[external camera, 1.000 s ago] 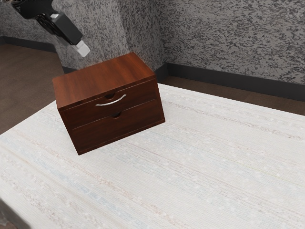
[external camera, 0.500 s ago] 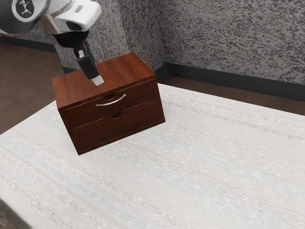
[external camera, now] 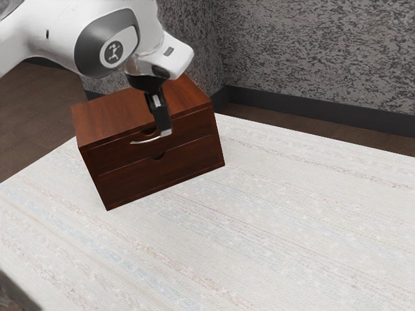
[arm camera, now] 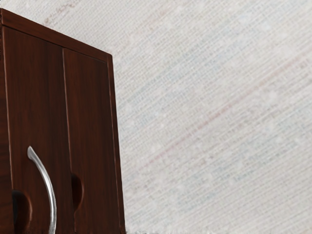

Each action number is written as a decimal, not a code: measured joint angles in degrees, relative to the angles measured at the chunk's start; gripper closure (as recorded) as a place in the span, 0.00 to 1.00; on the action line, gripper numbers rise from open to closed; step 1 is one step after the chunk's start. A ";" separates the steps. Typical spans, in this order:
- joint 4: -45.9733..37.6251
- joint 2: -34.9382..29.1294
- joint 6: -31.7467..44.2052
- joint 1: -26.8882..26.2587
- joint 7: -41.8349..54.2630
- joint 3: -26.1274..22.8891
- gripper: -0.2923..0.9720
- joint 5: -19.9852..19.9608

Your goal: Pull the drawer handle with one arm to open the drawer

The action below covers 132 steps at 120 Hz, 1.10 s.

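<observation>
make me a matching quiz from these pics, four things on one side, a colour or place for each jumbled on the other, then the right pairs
Things
1 drawer handle
2 cabinet
3 table
4 end effector

Descriptions
a pale woven surface
b silver and curved
c black, down by the handle's end
d reddish-brown wood

Pairs: 1-b, 2-d, 3-a, 4-c

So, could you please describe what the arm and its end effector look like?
The arm has a glossy white, rounded shell with a grey circular joint cap bearing a small white emblem. The end effector is slim and black, ending in a pale grey tip.
</observation>
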 joint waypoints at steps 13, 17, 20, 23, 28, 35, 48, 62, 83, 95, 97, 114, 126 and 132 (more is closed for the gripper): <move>-0.16 0.34 -0.44 0.11 -2.37 0.07 0.25 0.01; -0.31 0.60 -0.43 0.09 -3.01 0.11 0.26 0.02; -0.39 0.72 -0.40 0.13 -3.47 0.12 0.27 0.01; -0.62 0.80 -0.26 0.16 -3.92 0.13 0.28 -0.01; -1.21 0.87 0.27 0.26 -4.64 0.15 0.30 -0.02; -2.52 0.91 1.57 0.45 -5.57 0.16 0.32 -0.04; -3.86 0.93 3.71 0.92 -7.10 0.21 0.36 -0.06; -5.34 0.94 5.46 1.20 -8.47 1.19 0.42 -0.05; -7.62 0.85 9.24 1.37 -9.77 1.64 0.46 0.17; -8.22 0.98 11.48 1.27 -9.54 1.68 0.47 0.45; -8.25 1.02 11.77 1.27 -9.46 1.69 0.47 0.48; -8.48 1.10 13.23 1.41 -8.83 2.13 0.48 2.02; -9.10 1.03 13.69 1.39 -8.45 2.18 0.48 3.40; -9.58 0.89 13.82 1.37 -8.28 2.18 0.48 4.52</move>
